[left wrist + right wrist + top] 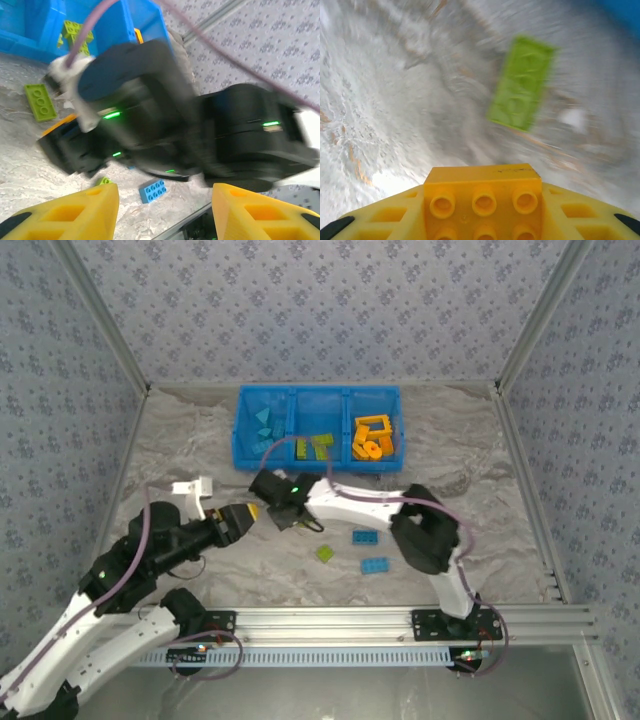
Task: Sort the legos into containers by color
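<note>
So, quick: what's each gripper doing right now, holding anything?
Left gripper: open, nothing between its jaws.
Right gripper: closed on an orange brick.

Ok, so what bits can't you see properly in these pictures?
Top view: the bricks in the blue bin are too small to count.
Left wrist view: the right arm is blurred and hides the table behind it.
Right wrist view: the green brick is smeared by blur; the orange brick in the right gripper is cut off by the bottom edge.
</note>
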You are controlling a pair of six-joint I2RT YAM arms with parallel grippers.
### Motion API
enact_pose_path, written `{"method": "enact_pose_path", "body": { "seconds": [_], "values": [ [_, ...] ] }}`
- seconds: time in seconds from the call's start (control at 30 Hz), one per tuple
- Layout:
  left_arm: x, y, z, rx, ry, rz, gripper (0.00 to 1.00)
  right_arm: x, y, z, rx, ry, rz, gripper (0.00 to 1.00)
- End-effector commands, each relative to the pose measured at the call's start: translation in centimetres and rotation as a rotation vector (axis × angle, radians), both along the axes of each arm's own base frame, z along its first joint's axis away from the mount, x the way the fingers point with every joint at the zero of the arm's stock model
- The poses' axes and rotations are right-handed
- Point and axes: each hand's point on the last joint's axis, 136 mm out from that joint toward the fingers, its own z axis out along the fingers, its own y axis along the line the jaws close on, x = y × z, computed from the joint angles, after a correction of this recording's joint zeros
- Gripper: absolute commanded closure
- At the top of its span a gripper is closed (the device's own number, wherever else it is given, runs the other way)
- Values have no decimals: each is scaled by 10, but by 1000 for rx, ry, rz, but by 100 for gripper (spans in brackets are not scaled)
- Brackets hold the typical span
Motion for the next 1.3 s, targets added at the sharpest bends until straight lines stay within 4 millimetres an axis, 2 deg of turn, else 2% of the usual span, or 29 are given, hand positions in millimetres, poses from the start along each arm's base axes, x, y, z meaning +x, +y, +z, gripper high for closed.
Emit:
{"method": "enact_pose_path", "body": {
  "seconds": [0.0, 0.07, 0.2, 0.27, 0.33, 0.4, 0.5, 0.7, 0.8, 1.03, 1.13, 1.27],
  "values": [
    [4, -26, 33, -31, -107, -81, 48, 35, -68, 70, 63, -120, -171, 53],
    [10, -45, 31, 14, -119, -113, 48, 50, -104, 78, 83, -125, -245, 53],
    [26, -83, 18, 115, -128, -130, 47, 88, -162, 73, 98, -107, -392, 53],
    [36, -96, 8, 138, -108, -110, 47, 111, -178, 69, 126, -103, -450, 54],
    [43, -107, 6, 130, -113, -105, 47, 134, -188, 66, 152, -95, -498, 54],
    [48, -115, 4, 135, -113, -105, 47, 157, -194, 61, 167, -86, -535, 54],
    [48, -123, 0, 154, -112, -122, 47, 182, -203, 43, 146, -37, -603, 54],
    [44, -122, -4, 165, -105, -130, 47, 209, -219, 11, 84, 23, -677, 53],
    [43, -120, -5, 167, -103, -130, 47, 217, -223, 2, 74, 41, -686, 52],
    [38, -126, -13, 202, -92, -161, 48, 220, -219, -14, 61, 78, -671, 46],
    [35, -132, -17, 227, -92, -187, 48, 221, -217, -11, 65, 79, -664, 41],
    [28, -141, -23, 258, -100, -227, 48, 220, -216, 8, 79, 44, -656, 36]
  ]
}}
